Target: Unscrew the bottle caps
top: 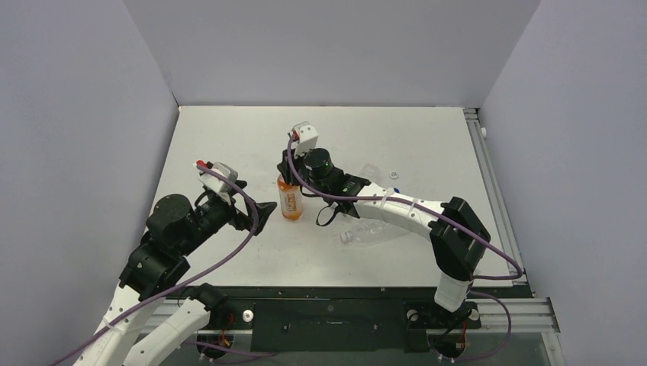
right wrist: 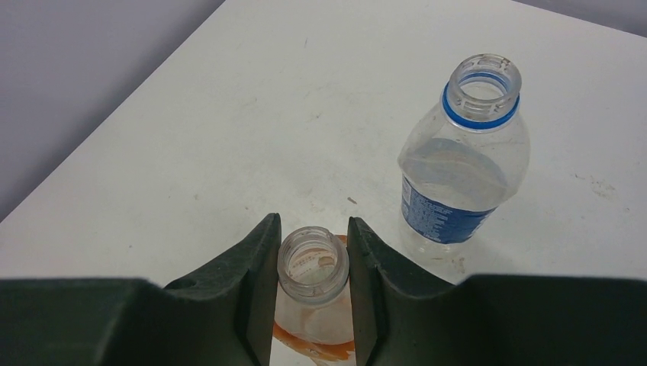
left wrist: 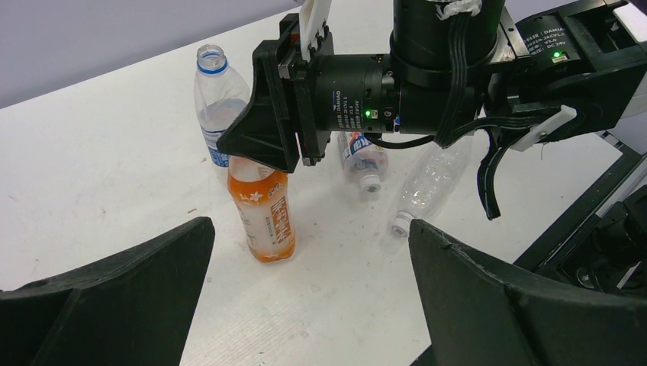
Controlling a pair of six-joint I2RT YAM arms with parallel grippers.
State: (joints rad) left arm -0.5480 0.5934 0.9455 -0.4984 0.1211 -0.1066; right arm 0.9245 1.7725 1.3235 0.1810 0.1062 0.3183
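Grips the bare, capless neck of the orange bottle between the narrowed fingers of the right gripper, at bottom centre of the right wrist view. Holds that bottle upright on the white table, just left of centre in the overhead view. Shows, at upper right of the same wrist view, the blue-labelled bottle standing upright with an open mouth and a blue ring round the neck, near the orange one but apart from it. Presents the left gripper spread wide and empty along the bottom of the left wrist view, facing the orange bottle from close by without touching it. Finds, right of centre in that view, the short bottle with the blue-white label lying on its side, white cap on. Finds just to its right the plain bottle, also lying down, pale cap on, both necks pointing toward the lower frame. Spots two loose caps on the table, right of centre in the overhead view, well apart from the orange bottle.
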